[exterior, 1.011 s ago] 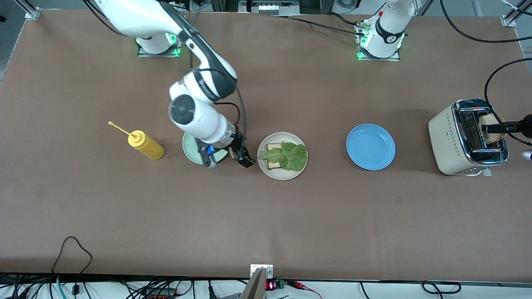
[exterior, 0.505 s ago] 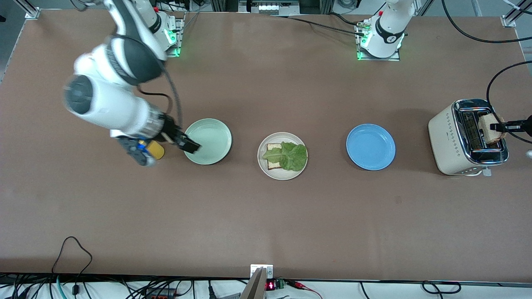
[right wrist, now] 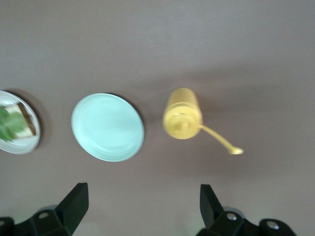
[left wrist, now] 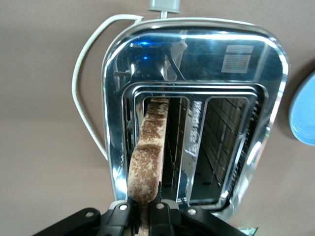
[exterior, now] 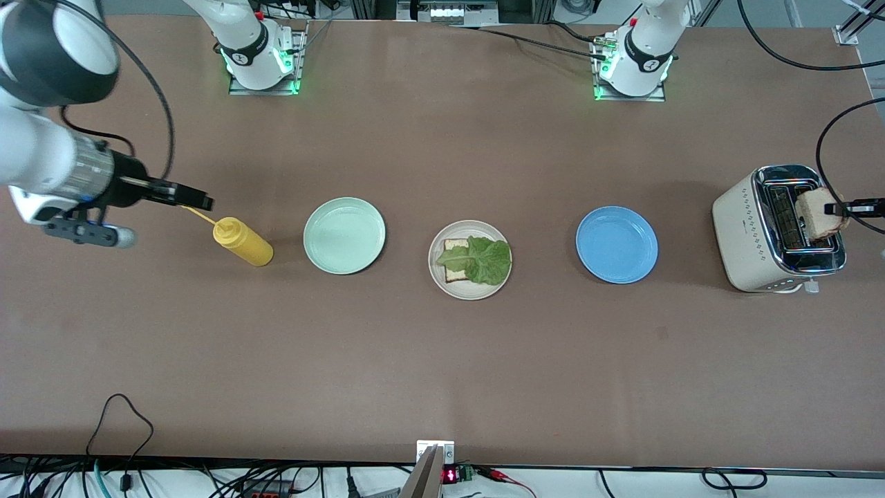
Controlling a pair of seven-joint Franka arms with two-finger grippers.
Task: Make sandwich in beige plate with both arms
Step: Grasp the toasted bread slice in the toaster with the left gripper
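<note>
Front view: on the table [exterior: 442, 360], the beige plate [exterior: 470, 287] lies between a mint-green plate [exterior: 343, 235] and a blue plate [exterior: 617, 244], carrying one bread slice [exterior: 453, 245] under a lettuce leaf [exterior: 480, 261]. At the left arm's end, the left end effector [exterior: 833, 208] is clamped narrow on a second bread slice [exterior: 816, 213] standing in the toaster [exterior: 750, 228] slot. At the right arm's end, the right end effector [exterior: 200, 203] hangs over the yellow squeeze bottle [exterior: 242, 242] nozzle, fingers [right wrist: 74, 201] spread wide, holding nothing.

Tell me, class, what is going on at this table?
The left gripper is shut on a bread slice standing in the toaster. The right gripper hangs open over the yellow squeeze bottle. The beige plate already holds another bread slice under a lettuce leaf.
</note>
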